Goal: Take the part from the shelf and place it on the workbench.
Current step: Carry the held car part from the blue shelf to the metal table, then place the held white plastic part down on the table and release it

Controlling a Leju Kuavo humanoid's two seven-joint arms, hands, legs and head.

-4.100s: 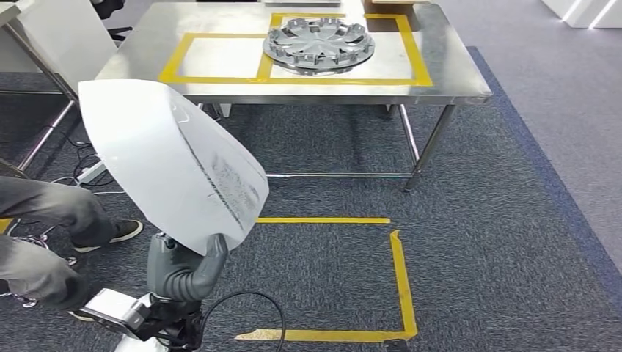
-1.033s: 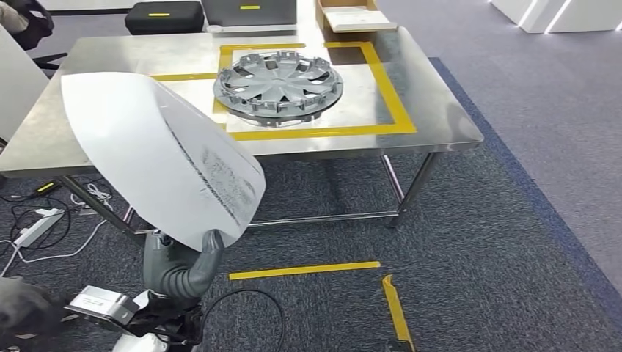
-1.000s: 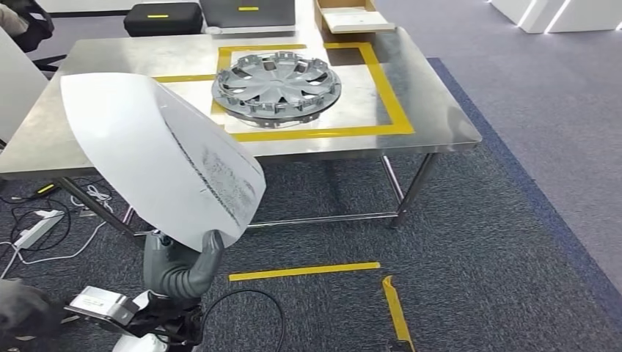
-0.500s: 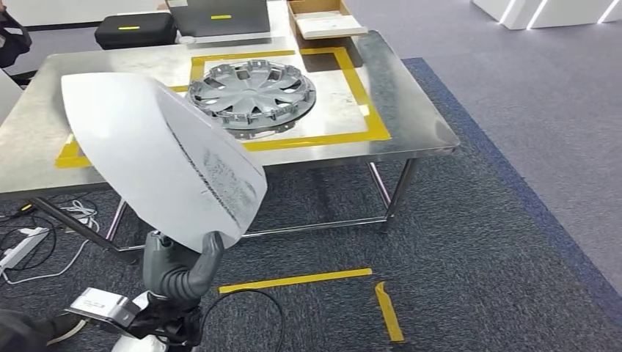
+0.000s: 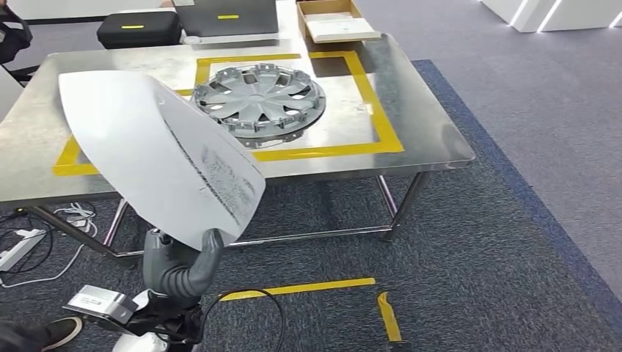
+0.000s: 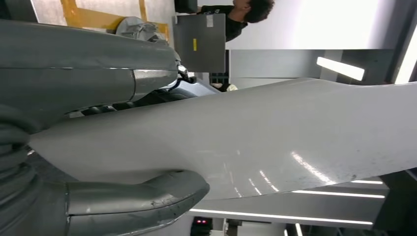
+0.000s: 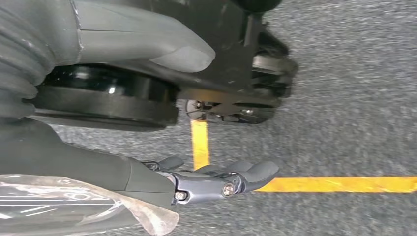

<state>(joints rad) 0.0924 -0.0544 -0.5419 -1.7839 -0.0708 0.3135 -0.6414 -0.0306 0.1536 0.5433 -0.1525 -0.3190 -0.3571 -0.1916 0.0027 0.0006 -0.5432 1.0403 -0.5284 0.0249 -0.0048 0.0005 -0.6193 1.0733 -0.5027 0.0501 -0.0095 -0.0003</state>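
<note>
Head view: white panel part (image 5: 158, 158), broad, thin, curved shell, held upright and tilted at near left, its lower edge clamped in the left hand (image 5: 178, 265), thumb on the near face, fingers behind it; desk (image 5: 411, 110) lies beyond, steel top with yellow tape frames; hubcap (image 5: 258, 101) occupies the right frame, so the left frame (image 5: 73, 158) seems the likely landing spot; black case (image 5: 141, 28) and open box (image 5: 334, 22) at the far edge. Judged handling: light, fairly stiff, glossy and so likely slippery; a grip at one edge leaves the large free span prone to swing; it is best held at the rim, well clear of the scuffed grey band. Left wrist view: part (image 6: 255, 132) runs across the frame, thumb (image 6: 142, 199) pressed on one face, fingers (image 6: 113, 105) against the opposite face. Right wrist view: right hand (image 7: 211, 179) hangs over carpet and yellow floor tape (image 7: 339, 184), fingers loosely apart, holding nothing.
</note>
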